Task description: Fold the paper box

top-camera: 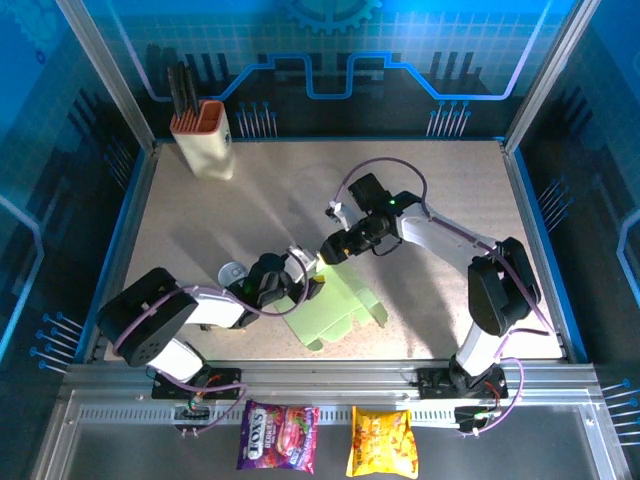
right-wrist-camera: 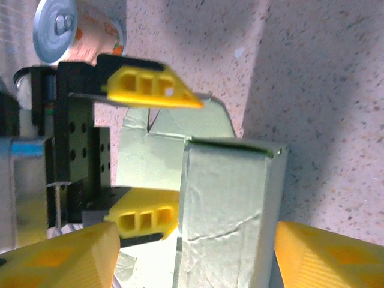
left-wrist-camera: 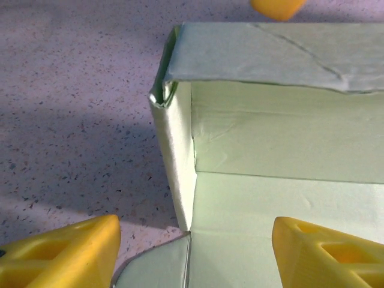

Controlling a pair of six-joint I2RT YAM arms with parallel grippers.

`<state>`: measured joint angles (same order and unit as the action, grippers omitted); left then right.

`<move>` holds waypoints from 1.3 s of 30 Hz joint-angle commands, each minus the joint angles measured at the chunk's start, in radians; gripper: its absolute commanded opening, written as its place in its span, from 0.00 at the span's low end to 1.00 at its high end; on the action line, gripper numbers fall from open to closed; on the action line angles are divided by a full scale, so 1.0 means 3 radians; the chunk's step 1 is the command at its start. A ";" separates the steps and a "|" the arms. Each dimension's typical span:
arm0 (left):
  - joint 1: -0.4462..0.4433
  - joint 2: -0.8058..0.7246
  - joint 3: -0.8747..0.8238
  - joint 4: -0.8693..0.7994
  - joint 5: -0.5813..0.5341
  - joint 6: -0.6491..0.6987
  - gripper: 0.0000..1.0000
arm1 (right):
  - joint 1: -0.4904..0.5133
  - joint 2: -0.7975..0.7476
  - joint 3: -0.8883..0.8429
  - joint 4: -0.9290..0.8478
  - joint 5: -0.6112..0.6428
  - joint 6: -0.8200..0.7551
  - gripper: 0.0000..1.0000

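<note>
Cardboard in pale mint, the paper box lies half folded on the desk, toward the near edge and about midway between the two arms. Most of it is flat sheet spreading toward the near right. At its far left end the panels are raised into a small upright block. That block sits between the two sets of jaws, the left jaws coming in from the near left and the right jaws from the far side, both close upon it.

From the left wrist, the left fingers stand wide apart with nothing clamped. One hangs over bare desk, the other over the box's flat floor panel. The upright side wall runs away from the gap between them to a corner where a top flap is bent over.

From the right wrist, the right fingers are likewise spread wide. The raised block stands in the gap, nearer one finger than the other; whether it touches that finger I cannot tell. Beyond the block the left arm's two yellow fingers show, parted, with green panel between them.

A can with a silver top stands just beside the left arm's wrist. A cream holder with an orange rim stands in the far left corner, well apart from the box. Two snack packets lie in front of the desk's near edge.
</note>
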<state>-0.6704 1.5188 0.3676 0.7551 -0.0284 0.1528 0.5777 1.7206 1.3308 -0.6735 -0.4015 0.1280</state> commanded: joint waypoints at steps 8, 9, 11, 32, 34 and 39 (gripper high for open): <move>0.0084 -0.0794 -0.0313 0.0047 -0.0052 -0.0231 0.69 | 0.0391 0.0487 0.0649 -0.0439 0.1070 0.0382 0.72; 0.0092 -0.0871 -0.0329 0.0001 -0.0067 -0.0238 0.69 | 0.0426 0.0550 0.0715 -0.0486 0.1170 0.0422 0.73; 0.0107 -0.1026 -0.0357 -0.0090 -0.0089 -0.0229 0.69 | 0.0493 0.0661 0.0820 -0.0544 0.1317 0.0490 0.74; 0.0156 -0.1323 -0.0481 -0.0278 -0.0138 -0.0284 0.69 | 0.0640 0.1087 0.0978 -0.0568 0.1395 0.0530 0.61; 0.0159 -0.1311 -0.0496 -0.0260 -0.0143 -0.0289 0.69 | 0.0641 0.1101 0.0988 -0.0579 0.1399 0.0521 0.58; 0.0164 -0.1328 -0.0524 -0.0247 -0.0126 -0.0298 0.69 | 0.0641 0.1127 0.1022 -0.0607 0.1424 0.0485 0.48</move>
<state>-0.6292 1.1301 0.2302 0.6621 -0.0566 0.0769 0.7536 2.0418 1.6009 -0.8234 0.0204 0.2790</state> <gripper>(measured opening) 0.688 0.491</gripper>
